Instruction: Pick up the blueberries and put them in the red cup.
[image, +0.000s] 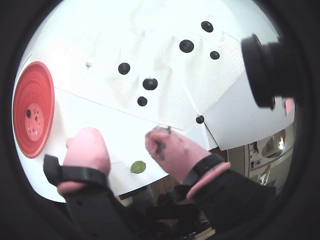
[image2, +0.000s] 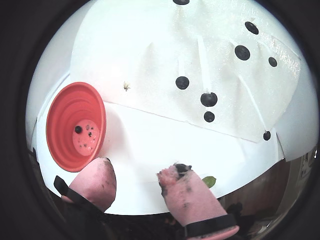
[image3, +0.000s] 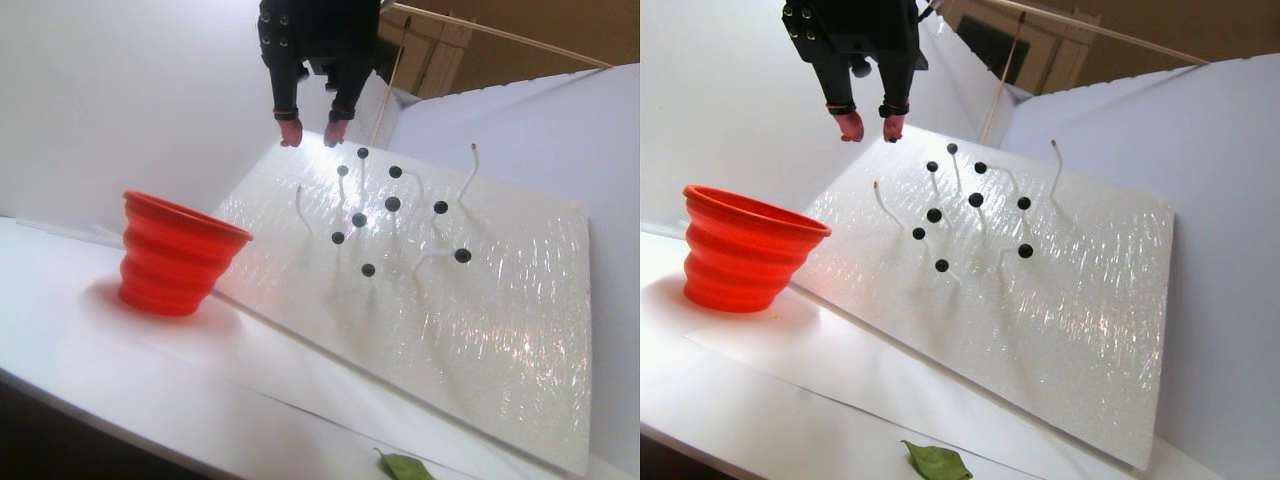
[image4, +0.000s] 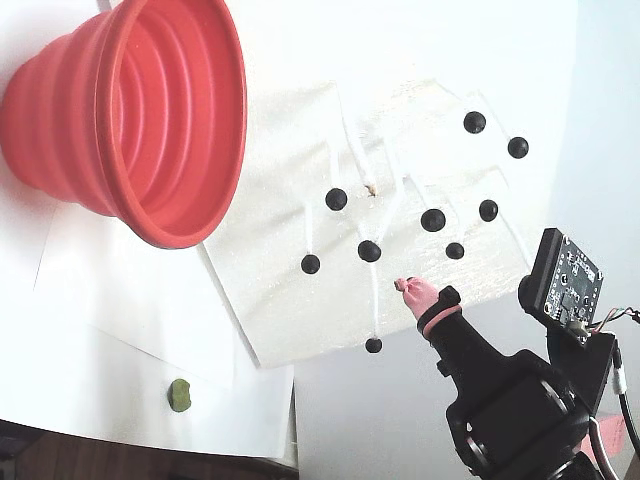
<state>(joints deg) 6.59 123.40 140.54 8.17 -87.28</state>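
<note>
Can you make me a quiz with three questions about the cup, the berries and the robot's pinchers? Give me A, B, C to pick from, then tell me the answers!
1. In the stereo pair view, where is the cup from the berries?
A) left
B) right
C) behind

2. What colour are the fingertips?
A) blue
B) pink
C) yellow

3. What is the gripper doing?
A) shut on a berry
B) shut on the cup's rim
C) open and empty

Answers:
1 A, the cup stands left of all the berries.
2 B, both tips look pink in both wrist views.
3 C, the tips stand apart with nothing between them.
</note>
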